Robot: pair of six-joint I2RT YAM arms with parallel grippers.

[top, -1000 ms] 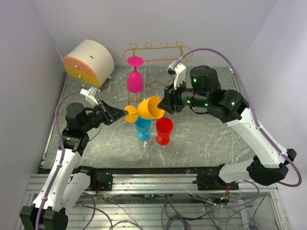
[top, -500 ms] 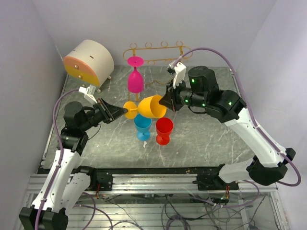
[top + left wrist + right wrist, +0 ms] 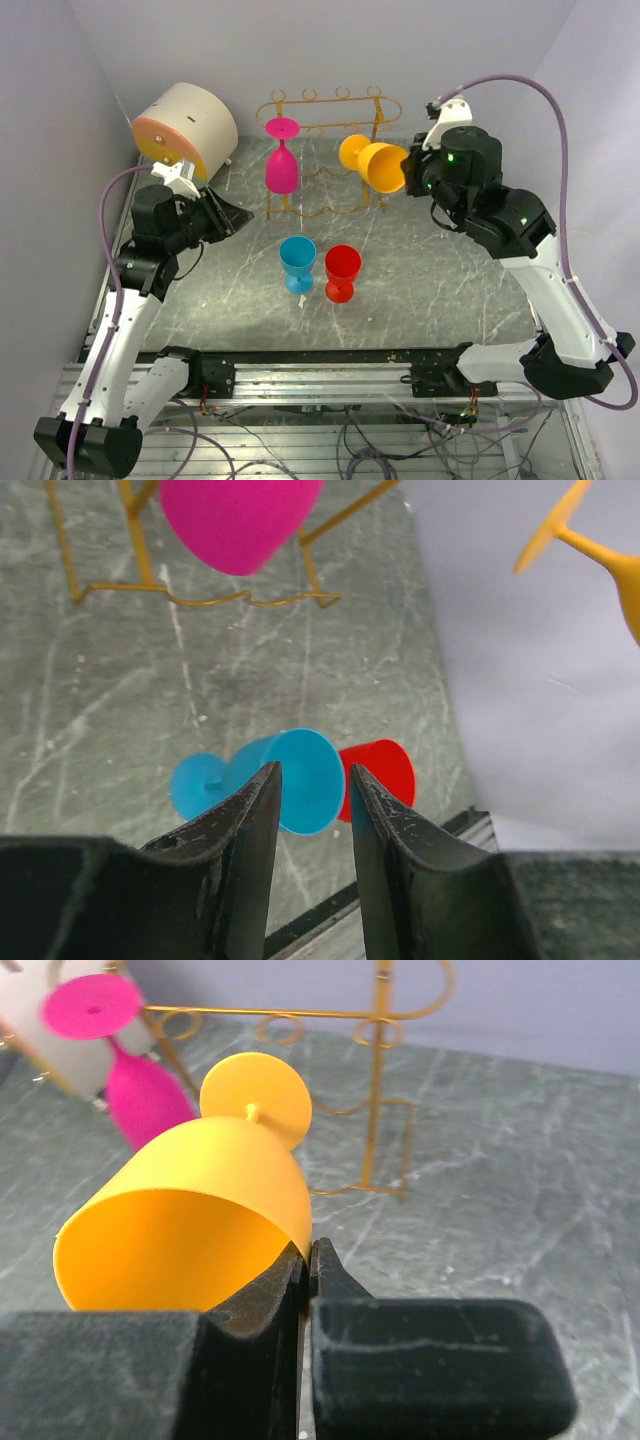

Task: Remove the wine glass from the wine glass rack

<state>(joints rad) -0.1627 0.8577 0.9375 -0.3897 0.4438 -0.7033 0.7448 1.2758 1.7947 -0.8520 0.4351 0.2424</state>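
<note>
Right, the right claw (image 3: 306, 1255) is clenched on the rim of the orange plastic wine glass (image 3: 190, 1210), holding it sideways in the air just beside the golden wire wine glass rack (image 3: 379, 1070). Its foot is off the rail, and the rim pinch probably keeps the stem free. The left claw (image 3: 312, 775) is parted and empty. A pink plastic wine glass (image 3: 281, 168) hangs from the rail by its foot.

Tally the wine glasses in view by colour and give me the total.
Pink glass: 1
Orange glass: 1
Blue glass: 1
Red glass: 1
Total: 4
</note>
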